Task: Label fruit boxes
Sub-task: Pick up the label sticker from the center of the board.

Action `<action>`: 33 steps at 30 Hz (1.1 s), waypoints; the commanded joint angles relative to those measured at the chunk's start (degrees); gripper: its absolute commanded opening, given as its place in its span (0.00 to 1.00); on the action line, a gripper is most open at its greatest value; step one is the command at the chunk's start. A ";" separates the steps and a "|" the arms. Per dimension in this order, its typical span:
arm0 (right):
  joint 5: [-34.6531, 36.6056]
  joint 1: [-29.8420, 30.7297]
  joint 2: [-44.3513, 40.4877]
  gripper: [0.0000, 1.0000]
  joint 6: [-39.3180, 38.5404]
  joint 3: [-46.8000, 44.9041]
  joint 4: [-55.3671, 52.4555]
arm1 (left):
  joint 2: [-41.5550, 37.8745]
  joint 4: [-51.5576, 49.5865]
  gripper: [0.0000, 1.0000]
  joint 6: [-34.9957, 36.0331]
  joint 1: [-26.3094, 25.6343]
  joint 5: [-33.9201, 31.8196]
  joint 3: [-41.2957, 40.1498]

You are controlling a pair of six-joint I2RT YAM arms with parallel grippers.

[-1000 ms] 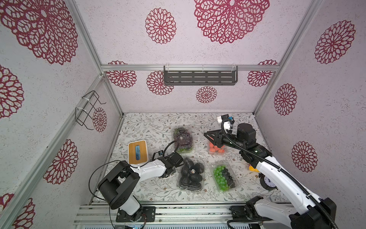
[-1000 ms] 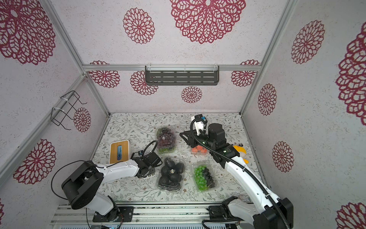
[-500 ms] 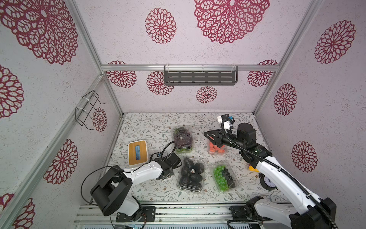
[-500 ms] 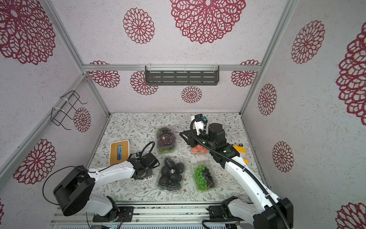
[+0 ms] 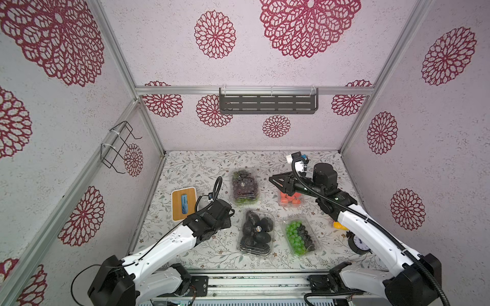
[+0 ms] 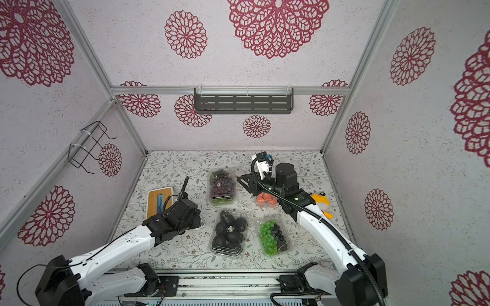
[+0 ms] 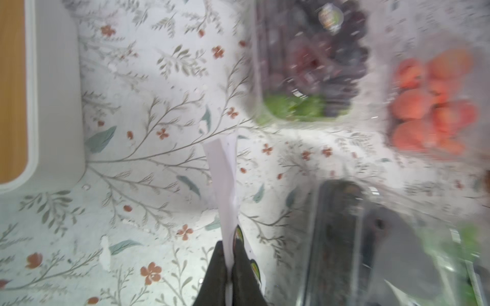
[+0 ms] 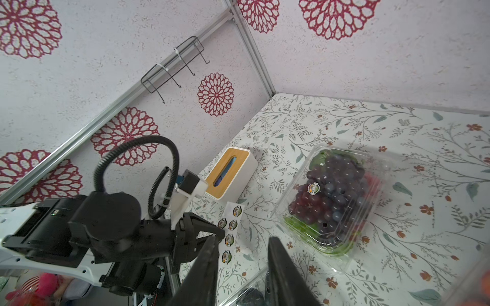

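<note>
1. Left pincer [image 7: 229, 267], own wrist view: clamped together on white sticker sheet [image 7: 224, 172], table [image 7: 132, 159] behind it.
2. Right wrist view: right pincer [image 8: 242, 239] apart, nothing between; dark grape box [image 8: 331, 201] lies on the table beyond.
3. Both top views: I find it clustered mid-table with strawberry box [image 5: 290, 200], black fruit box [image 5: 256, 233], green-and-black grape box [image 5: 301, 238].

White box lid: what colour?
The lid is tan wood with a blue slot; clearest in right wrist view.

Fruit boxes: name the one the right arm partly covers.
The strawberry box, under the right arm; purple grapes, black fruit and green grapes lie uncovered.
</note>
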 commanded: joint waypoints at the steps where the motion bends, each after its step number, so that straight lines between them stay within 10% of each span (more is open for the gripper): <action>1: -5.18 -1.35 0.31 0.37 2.10 -1.11 8.00 | -6.26 7.42 0.08 8.75 0.21 5.82 0.61; 7: -9.41 -1.83 -2.48 0.62 1.02 -5.04 15.42 | -10.41 14.72 0.11 16.01 0.10 18.03 3.54; 16: -20.97 -1.85 0.70 0.63 5.34 -7.35 31.02 | -8.93 24.83 0.11 21.10 -0.57 33.47 6.55; 33: -29.42 0.90 7.96 0.35 12.83 -5.24 41.80 | -7.96 29.64 0.11 23.51 -0.82 37.96 5.65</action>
